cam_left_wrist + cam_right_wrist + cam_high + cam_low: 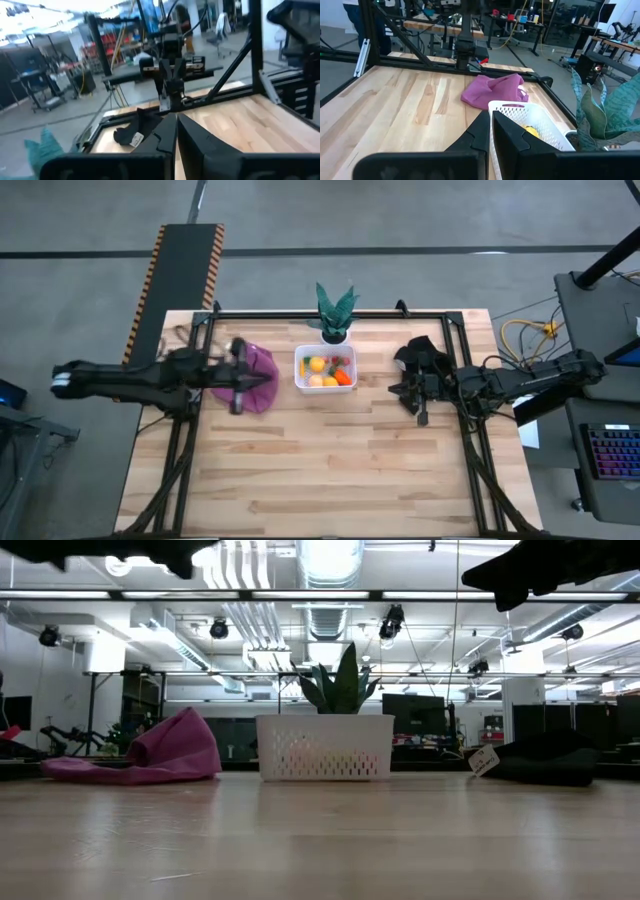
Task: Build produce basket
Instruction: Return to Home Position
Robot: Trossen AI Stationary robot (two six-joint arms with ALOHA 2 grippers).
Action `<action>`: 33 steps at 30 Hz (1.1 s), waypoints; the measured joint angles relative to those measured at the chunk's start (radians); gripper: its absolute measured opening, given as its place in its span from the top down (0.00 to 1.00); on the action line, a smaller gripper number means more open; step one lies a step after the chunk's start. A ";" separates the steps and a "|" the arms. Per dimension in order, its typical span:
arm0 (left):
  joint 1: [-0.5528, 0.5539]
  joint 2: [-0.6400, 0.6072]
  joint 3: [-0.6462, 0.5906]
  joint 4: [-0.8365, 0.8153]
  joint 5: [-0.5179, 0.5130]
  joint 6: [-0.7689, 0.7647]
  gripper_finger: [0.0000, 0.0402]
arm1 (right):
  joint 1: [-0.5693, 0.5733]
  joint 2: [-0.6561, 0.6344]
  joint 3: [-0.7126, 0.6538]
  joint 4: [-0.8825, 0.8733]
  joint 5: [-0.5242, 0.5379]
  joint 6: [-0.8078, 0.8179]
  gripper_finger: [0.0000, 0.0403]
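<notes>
while produce sits in white basket mid-desk, left claw hangs above purple cloth, pinched narrow, empty; right claw above black cloth, likewise narrow, empty.

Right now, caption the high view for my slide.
Produce in basket; left gripper over purple cloth, right gripper by black cloth.

Left claw, right claw closed.

The pale plank wooden worktop looks smooth, faintly glossy. The white square perforated basket is hard plastic; the crumpled purple cloth soft, matt.
</notes>
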 joint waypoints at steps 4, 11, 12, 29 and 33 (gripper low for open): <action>-0.018 -0.228 -0.101 -0.081 -0.007 -0.011 1.00 | 0.000 0.000 0.000 0.000 0.000 0.000 0.97; -0.021 -0.466 -0.195 -0.267 -0.104 -0.045 1.00 | 0.000 0.000 0.000 -0.008 0.000 0.034 0.97; -0.021 -0.500 -0.210 -0.283 -0.126 -0.047 1.00 | 0.000 0.000 0.000 -0.014 0.000 0.034 0.97; -0.020 -0.699 -0.458 -0.262 -0.108 -0.095 1.00 | 0.023 -0.012 -0.009 0.003 0.026 0.078 0.98; -0.020 -0.700 -0.469 -0.257 -0.109 -0.105 1.00 | 0.064 -0.134 -0.036 -0.021 0.022 -0.003 0.98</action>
